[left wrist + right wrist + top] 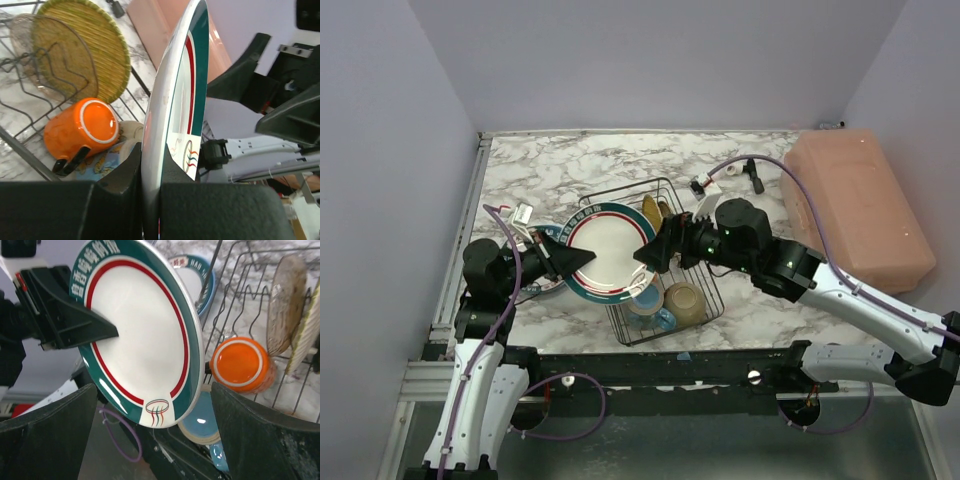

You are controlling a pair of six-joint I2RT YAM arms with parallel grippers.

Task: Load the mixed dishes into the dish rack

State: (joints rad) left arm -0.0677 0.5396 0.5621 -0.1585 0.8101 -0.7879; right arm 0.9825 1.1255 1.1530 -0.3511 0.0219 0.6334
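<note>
While the left gripper [572, 258] has its fingers [120, 175] clamped on the left rim of the green-rimmed white plate [610, 252], the plate hangs over the left edge of the dish rack [705, 285], its face turned up toward the top camera. The left wrist view shows it edge-on, thin and glossy, and pinched tight between the two dark pads.

The plate has a plain white centre, then a thin red ring, then a broad dark-green band carrying white Chinese characters. At one spot the band breaks for a white patch with a small bowl-shaped logo drawn in red and green lines.

The right gripper [152, 390] sits at the plate's opposite rim with its fingers spread wide apart. The lower edge of the plate lies between them, and neither finger visibly touches it.

An orange mug [82, 127] lies on its side around the middle of the rack, its base toward both wrist cameras. A blue mug [199, 424] with a pale inside is just beside it. At the far end a yellow plate [85, 45] with a woven look stands upright among the tines.

A blue-rimmed plate [205, 285] lies on the marble bench [540, 170] left of the rack. The pink box [860, 205] sits well apart on the right.
</note>
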